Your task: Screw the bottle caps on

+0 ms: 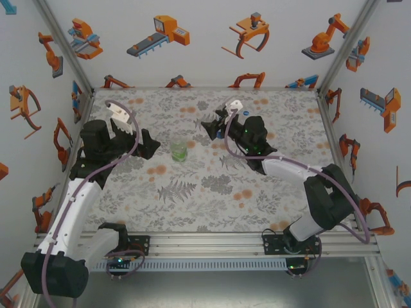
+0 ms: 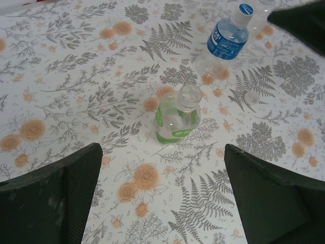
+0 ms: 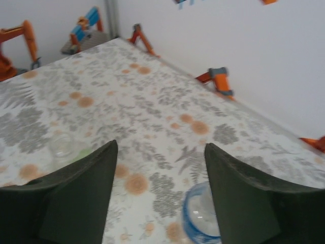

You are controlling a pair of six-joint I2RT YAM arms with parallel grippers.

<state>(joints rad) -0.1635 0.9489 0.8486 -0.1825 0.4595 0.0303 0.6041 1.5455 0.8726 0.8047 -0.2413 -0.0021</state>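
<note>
uncapped bottle (image 2: 177, 114) left, capped bottle (image 2: 227, 40) right

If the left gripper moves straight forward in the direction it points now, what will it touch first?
Probably the uncapped green bottle, which stands upright in line with the open left gripper; the blue-label bottle is farther off.

Green bottle (image 1: 178, 151): upright, middle of the table (image 1: 192, 205), between the grippers.
Left gripper (image 1: 153, 142): near it, apart.
Right gripper (image 1: 210, 128): toward far edge, perhaps over a blue cap (image 1: 220, 135).
</note>
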